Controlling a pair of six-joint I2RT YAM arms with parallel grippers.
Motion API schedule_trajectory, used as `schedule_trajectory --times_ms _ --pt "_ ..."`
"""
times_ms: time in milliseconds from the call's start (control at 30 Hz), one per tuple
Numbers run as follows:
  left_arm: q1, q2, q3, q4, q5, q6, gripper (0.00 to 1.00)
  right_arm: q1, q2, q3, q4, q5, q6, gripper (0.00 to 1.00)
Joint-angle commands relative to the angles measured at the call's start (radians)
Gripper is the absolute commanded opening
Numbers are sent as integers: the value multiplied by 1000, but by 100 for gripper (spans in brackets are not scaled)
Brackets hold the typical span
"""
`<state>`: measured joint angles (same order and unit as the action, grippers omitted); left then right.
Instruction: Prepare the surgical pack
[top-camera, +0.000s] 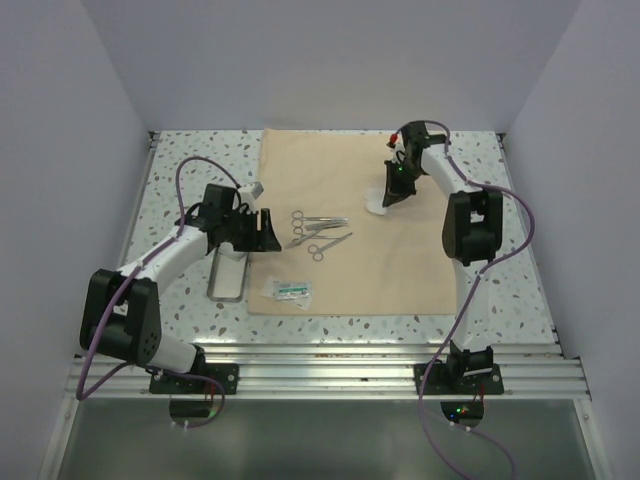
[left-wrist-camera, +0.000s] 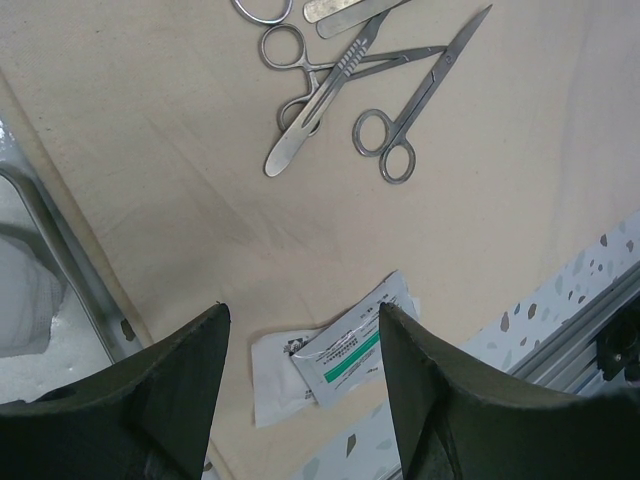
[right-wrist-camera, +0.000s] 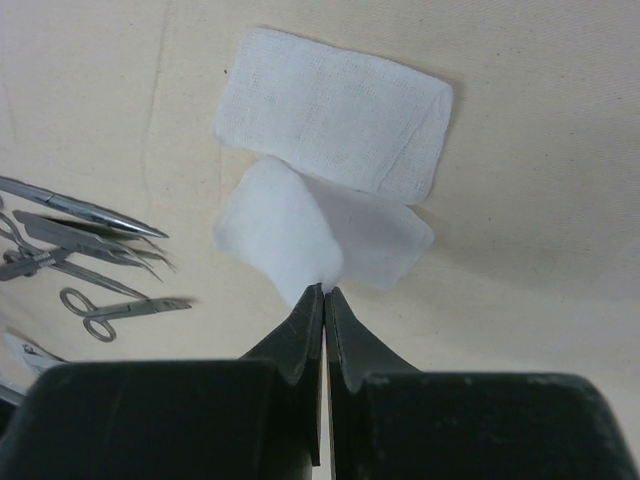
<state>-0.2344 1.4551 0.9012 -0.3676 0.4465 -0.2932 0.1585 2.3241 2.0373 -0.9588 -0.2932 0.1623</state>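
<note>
Beige cloth (top-camera: 400, 270) is lying flat on the speckled table (top-camera: 520, 290), pale walls (top-camera: 330, 60) closing in on three sides.
Right gripper (right-wrist-camera: 323, 292) is pinching a white gauze square (right-wrist-camera: 285, 235) on the cloth; left gripper (left-wrist-camera: 300, 312) is hanging released over its near-left edge.

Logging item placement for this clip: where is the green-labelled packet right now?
In the top view, the green-labelled packet lies on the beige cloth at its near-left corner, just right of the steel tray.
</note>
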Motion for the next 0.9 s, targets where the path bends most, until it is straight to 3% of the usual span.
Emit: schedule_trajectory --times_ms 0,867 --pt "12 1 15 30 29 29 65 -2 24 38 -31 35 -15 0" --pt "21 8 10 33 35 32 65 -2 61 83 -15 98 5 3"
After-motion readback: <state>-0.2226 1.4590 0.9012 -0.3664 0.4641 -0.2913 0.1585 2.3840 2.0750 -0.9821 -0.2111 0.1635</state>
